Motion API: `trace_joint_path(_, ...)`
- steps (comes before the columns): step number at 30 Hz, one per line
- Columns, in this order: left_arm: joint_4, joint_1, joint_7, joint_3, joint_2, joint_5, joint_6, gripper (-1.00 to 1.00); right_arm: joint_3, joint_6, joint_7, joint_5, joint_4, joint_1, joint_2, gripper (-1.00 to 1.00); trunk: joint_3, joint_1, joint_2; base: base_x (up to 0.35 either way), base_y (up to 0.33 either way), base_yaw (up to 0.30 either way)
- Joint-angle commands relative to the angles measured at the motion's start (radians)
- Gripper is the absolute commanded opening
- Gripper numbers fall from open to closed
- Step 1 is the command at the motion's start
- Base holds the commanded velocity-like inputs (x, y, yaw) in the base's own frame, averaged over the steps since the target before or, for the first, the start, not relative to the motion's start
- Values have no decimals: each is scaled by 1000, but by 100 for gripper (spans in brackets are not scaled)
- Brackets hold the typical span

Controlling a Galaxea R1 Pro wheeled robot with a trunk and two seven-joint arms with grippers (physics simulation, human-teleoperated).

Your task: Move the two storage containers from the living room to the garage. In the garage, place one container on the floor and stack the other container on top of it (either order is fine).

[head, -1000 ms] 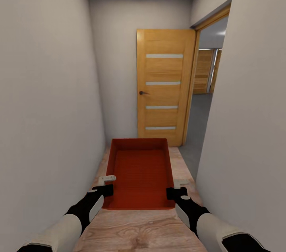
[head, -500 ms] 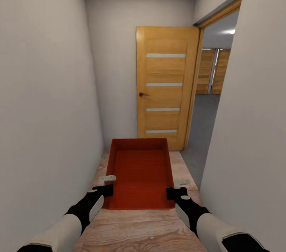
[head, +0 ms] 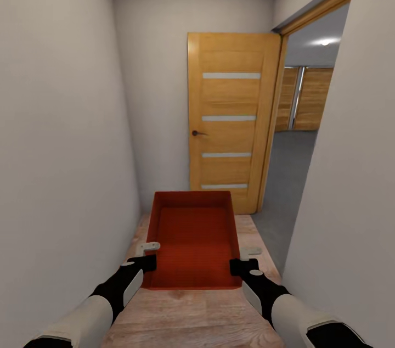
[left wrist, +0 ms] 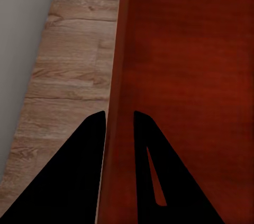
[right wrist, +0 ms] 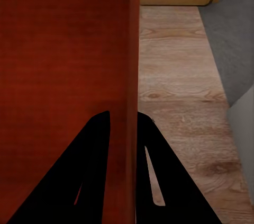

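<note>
A red-orange open-topped storage container (head: 192,238) hangs level in front of me, above the wood planks of a narrow hallway. My left gripper (head: 148,256) is shut on its left wall and my right gripper (head: 245,259) is shut on its right wall. In the left wrist view the left gripper (left wrist: 119,114) pinches the thin container wall (left wrist: 120,49) between its fingers. The right gripper (right wrist: 123,113) clamps the container's opposite wall (right wrist: 132,44) in the right wrist view. Through the doorway on the right I see the garage with its grey concrete floor (head: 289,178). The living room is out of view.
Bare grey walls close in on both sides, the left wall (head: 60,145) and the right wall (head: 351,183). An orange wooden door (head: 230,123) with pale glass strips stands open at the hallway's end. Beyond the doorway stands a slatted wooden door (head: 315,98).
The camera has rolled forward down the hallway, so the door and the doorway on the right look nearer and wider. The container and both grippers keep their places in the view.
</note>
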Motion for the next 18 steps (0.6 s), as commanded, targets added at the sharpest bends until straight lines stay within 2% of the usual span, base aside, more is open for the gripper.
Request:
trace_joint_path(1, -6, -1, 27, 55, 11, -14, -6, -100, -11, -6, -8, -12, 21, -1, -1, -100, -1, 1, -1, 323, 0, 0)
trace_joint_path(18, -6, -1, 27, 55, 11, -14, -6, -100, -11, -10, -6, -12, 21, -1, 0, -100, -1, 1, -1, 323, 0, 0)
